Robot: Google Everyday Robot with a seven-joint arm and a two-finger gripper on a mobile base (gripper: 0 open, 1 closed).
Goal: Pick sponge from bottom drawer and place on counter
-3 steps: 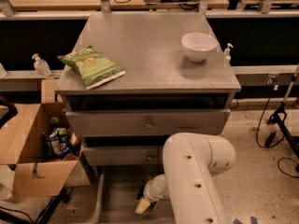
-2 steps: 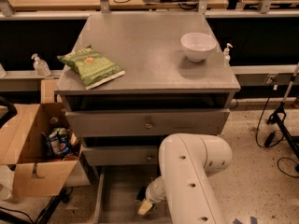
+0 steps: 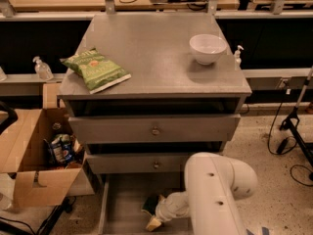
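Camera view: the sponge [image 3: 150, 203] lies on the floor of the open bottom drawer [image 3: 122, 207]. The pincer [image 3: 154, 218] is down in the drawer just beside it, and it is open and does not hold anything yet. The sponge is judged light, soft and compressible, so grip it across its narrow edges with moderate force before lifting it to the worktop [image 3: 146, 48].

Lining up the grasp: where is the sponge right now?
Camera view, bottom edge, a little left of centre: the sponge lies in the open bottom drawer, close beside the pincer that reaches down into it.
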